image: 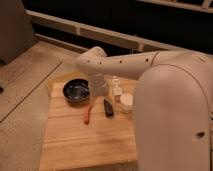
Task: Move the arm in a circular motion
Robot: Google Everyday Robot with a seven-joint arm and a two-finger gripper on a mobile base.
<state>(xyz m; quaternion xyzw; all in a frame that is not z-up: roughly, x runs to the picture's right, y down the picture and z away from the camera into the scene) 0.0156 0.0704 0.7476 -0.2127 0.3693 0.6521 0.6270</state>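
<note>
Over the table [75, 145], the big, smooth, cream-white arm [165, 100] bends down by a dark bowl [76, 91]. Its gripper [96, 95] hangs beside the bowl; spread or pressed together, I cannot tell.

Your arm [170, 100] is cream-white, built of thick, smooth, rounded tubes with small dark screw holes, and its fattest segment fills your view from 3 to 5 o'clock. From there a slimmer tube reaches toward 10 o'clock to a rounded elbow just left of centre, then a short segment drops straight toward 6 o'clock. The gripper [98, 92] sits at that segment's lower end, near mid-view.
</note>
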